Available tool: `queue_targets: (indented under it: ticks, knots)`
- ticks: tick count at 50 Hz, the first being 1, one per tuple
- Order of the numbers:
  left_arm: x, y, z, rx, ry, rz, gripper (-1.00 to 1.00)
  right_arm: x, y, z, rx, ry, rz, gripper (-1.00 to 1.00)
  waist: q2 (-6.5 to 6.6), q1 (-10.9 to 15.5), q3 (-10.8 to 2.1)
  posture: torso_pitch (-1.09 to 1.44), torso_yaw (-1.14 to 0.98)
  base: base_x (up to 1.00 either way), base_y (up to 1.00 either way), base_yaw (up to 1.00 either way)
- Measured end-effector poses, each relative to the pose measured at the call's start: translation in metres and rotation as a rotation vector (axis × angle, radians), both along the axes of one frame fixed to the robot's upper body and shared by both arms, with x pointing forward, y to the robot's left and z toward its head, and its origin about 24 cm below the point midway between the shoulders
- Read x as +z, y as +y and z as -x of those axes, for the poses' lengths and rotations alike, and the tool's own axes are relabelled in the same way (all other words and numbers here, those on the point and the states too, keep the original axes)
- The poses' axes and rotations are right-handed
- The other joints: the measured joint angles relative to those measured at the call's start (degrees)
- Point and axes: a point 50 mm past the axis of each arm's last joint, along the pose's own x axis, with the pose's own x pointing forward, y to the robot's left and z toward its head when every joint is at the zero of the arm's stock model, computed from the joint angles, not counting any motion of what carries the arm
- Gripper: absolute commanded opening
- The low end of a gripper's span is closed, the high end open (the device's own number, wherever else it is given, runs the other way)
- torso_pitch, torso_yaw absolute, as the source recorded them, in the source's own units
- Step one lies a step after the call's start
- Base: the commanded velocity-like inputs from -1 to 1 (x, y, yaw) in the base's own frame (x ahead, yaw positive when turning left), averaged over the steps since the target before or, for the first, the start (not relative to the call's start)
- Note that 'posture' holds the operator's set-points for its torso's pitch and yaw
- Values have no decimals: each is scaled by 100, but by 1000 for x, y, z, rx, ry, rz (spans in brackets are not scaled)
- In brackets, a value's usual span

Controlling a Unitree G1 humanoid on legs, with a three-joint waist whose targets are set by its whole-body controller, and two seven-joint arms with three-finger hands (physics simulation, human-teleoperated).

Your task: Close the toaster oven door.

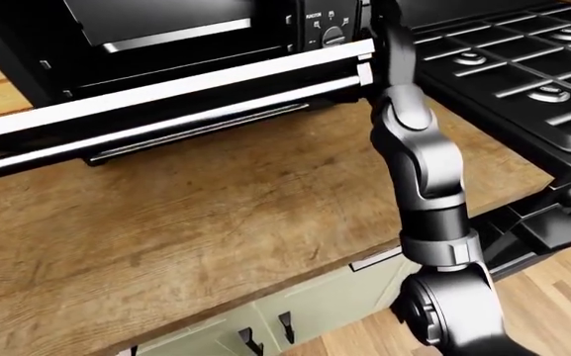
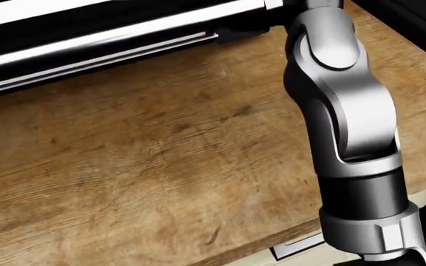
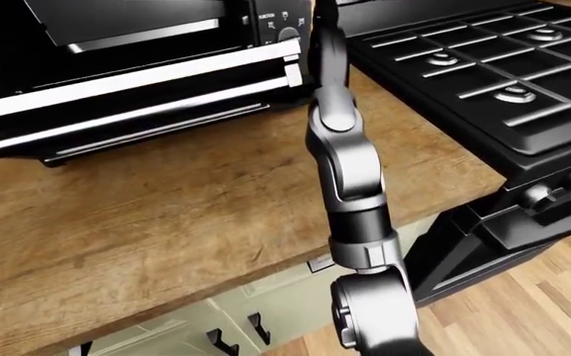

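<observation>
We see the toaster oven [image 1: 166, 52] at the top left of the left-eye view, sitting on the wooden counter [image 1: 196, 215]. Its door [image 1: 166, 93] is part way open, tipped out toward us, with a long shiny handle bar [image 1: 156, 130] running along its edge. Inside the oven we can see a flat metal tray [image 1: 166, 26], and we cannot tell if there is any food on it. The small knobs [image 1: 333, 33] sit on the oven's right side. Our right arm [image 1: 419, 156] goes up the middle of the view, from the bottom to the right end of the door. It covers that corner of the door. Our right hand is hidden up there behind the arm and the door's end, so we cannot tell how wide its fingers are or if they hold anything. Our left hand does not show in any view. In the upper right of the right-eye view is a black stove [image 3: 483, 74] with grates, just beside the counter. Under the counter are pale green cupboards [image 3: 166, 326] with dark handles, and a wood floor [image 3: 523, 311] is at the bottom right.
</observation>
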Motion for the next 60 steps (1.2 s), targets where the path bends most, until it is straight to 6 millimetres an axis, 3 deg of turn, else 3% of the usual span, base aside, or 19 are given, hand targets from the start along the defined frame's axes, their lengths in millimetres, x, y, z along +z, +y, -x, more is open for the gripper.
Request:
queue_targets:
  ticks: [33,44,60]
  knots:
    - [-3,2,3,17,42,-62,100,22,-7,-16,-65,-15,10,100,3,18,38,0,0,0,0,0]
    - [-15,-9,4,-13,71,-76,100,34,-6,-21,-61,-16,21,100,5,25,52,0,0,0,0,0]
    - [-14,-17,16,-41,72,-101,100,48,-6,-34,-63,-32,40,100,-24,37,61,0,0,0,0,0]
